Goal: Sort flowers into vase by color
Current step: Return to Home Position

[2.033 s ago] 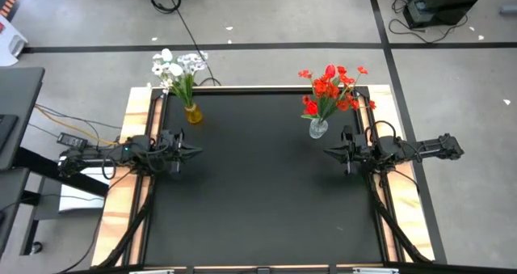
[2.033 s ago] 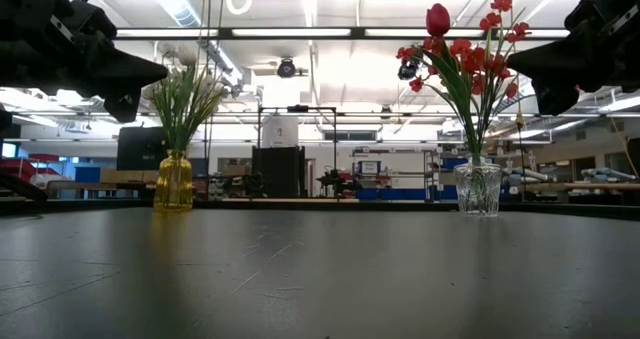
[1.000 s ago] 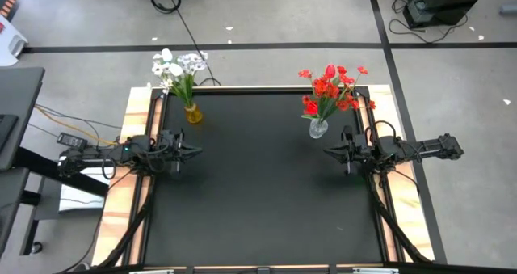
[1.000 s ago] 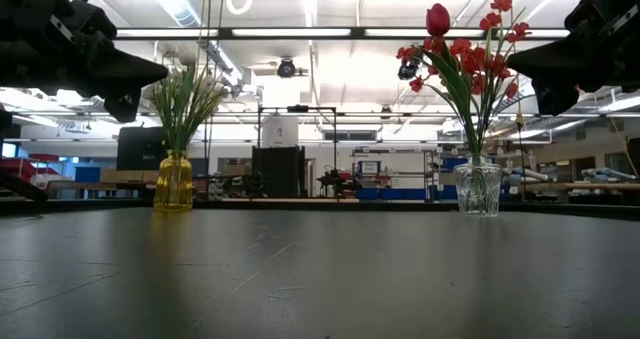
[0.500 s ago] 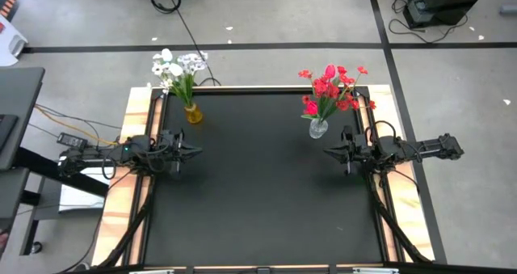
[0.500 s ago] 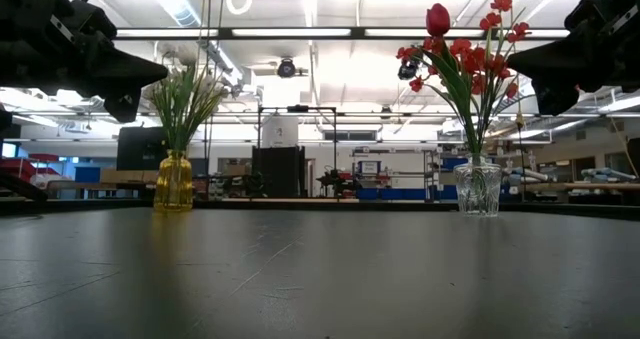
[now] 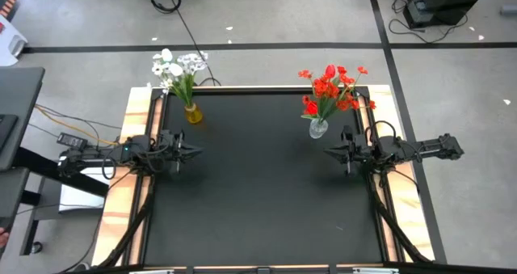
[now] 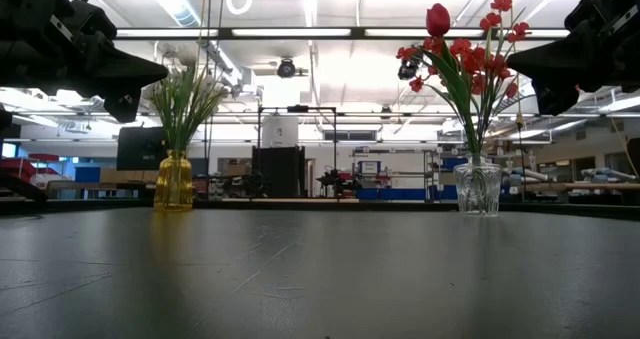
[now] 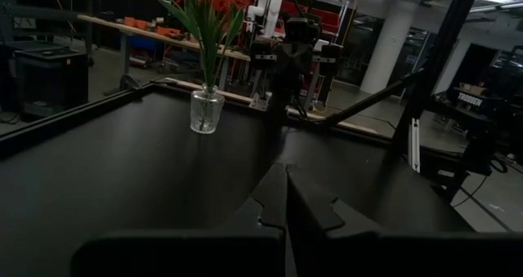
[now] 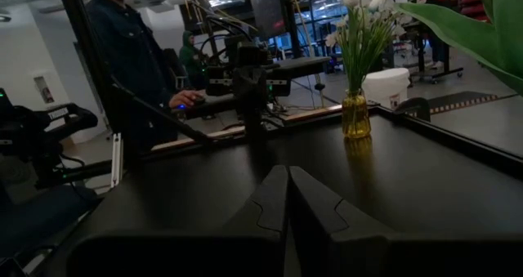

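All the flowers are sorted. The white flowers (image 7: 178,66) stand in the yellow vase (image 7: 193,113). The red flowers (image 7: 331,88) stand in the clear vase (image 7: 318,128), well apart from the yellow vase, along the same far edge of the bench (image 7: 258,201).

Your left claw (image 7: 196,152) hangs near the yellow vase, a little toward the front of the bench. It is closed and holds nothing. Your right claw (image 7: 327,153) is far from the yellow vase, across the bench, and it is closed and empty too.

Your job now is to bring both arms home. I think you should go slow, stay low, and steer wide of the yellow vase so you don't bump the stems.

Nothing has moved since the earlier pictures. Both arms look parked already.
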